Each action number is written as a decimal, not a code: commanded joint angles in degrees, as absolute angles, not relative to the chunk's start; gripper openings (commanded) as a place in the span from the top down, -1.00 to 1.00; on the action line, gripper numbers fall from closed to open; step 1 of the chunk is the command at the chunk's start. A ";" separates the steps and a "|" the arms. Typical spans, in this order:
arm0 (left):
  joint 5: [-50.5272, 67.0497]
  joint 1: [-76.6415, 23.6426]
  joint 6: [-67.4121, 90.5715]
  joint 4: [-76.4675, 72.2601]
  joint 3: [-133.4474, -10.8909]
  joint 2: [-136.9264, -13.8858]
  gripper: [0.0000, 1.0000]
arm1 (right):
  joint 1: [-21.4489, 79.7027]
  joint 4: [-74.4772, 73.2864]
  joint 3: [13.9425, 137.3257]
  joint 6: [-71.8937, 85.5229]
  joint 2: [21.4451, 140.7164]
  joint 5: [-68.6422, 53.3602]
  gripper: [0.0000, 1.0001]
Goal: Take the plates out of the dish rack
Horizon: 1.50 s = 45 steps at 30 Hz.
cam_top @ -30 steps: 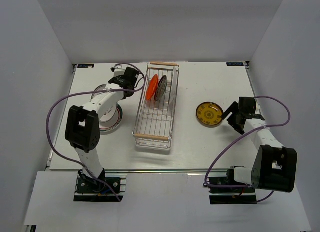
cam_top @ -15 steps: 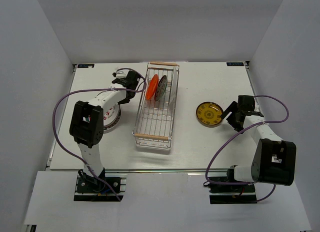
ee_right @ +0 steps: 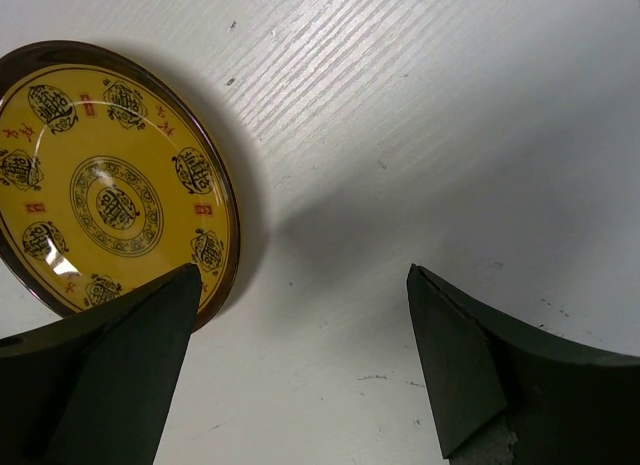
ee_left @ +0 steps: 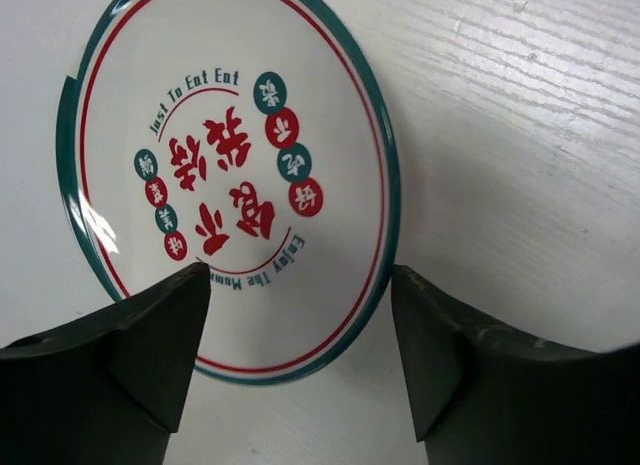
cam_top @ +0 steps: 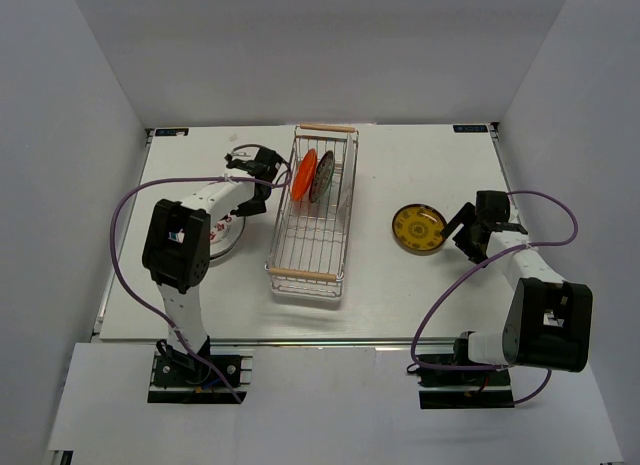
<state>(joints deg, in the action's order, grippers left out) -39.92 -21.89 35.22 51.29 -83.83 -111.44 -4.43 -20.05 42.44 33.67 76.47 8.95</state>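
Two plates are seen standing on edge in the far part of the dish rack (cam_top: 305, 274): an orange plate (cam_top: 304, 173) and, just beside it, a grey patterned plate (cam_top: 323, 175). The yellow plate (ee_right: 110, 175) is laid flat on the desk (cam_top: 420, 155) to the right of the rack, and the white plate (ee_left: 225, 175) to the left.

The left end effector (ee_left: 300, 285) is held near the rack's left side with its fingers spread and nothing between them. The right end effector (ee_right: 305, 285) is spread and empty as well, just beside the yellow plate.

The plates are judged to be stiff, glazed and rather slippery. They look light, but could be chipped against the wire. A hold on the upper rim is advised, one finger on each face.

On the white plate "Just To Eat Eat" can be read, and "Enjoy the Mom" only partly; the red characters look Chinese. The marks on the yellow plate cannot be read.
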 commanded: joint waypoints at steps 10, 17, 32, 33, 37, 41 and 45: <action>-33.94 -21.62 36.48 51.77 -82.54 -102.84 -0.96 | -4.48 -21.01 44.38 33.13 75.85 8.79 -0.78; -26.99 -22.68 37.53 44.39 -69.99 -91.15 -0.96 | -4.39 -21.09 44.21 33.40 75.76 7.91 -0.78; -17.32 -28.56 41.04 44.13 -57.22 -81.74 -0.82 | -4.13 -21.01 43.51 33.14 73.83 7.03 -0.78; -17.14 -29.87 41.04 43.86 -56.78 -81.74 -0.82 | -4.13 -21.01 43.42 33.22 73.92 7.03 -0.78; -15.04 -32.51 41.57 42.72 -55.73 -81.83 -0.82 | -4.04 -20.92 43.50 33.22 74.27 6.59 -0.78; -12.57 -35.24 42.36 40.43 -54.23 -81.04 -0.82 | -4.04 -20.66 43.51 33.31 74.79 6.24 -0.78; -13.53 -37.70 43.68 40.77 -53.88 -81.47 -0.82 | -4.04 -20.30 43.42 33.22 74.88 5.63 -0.78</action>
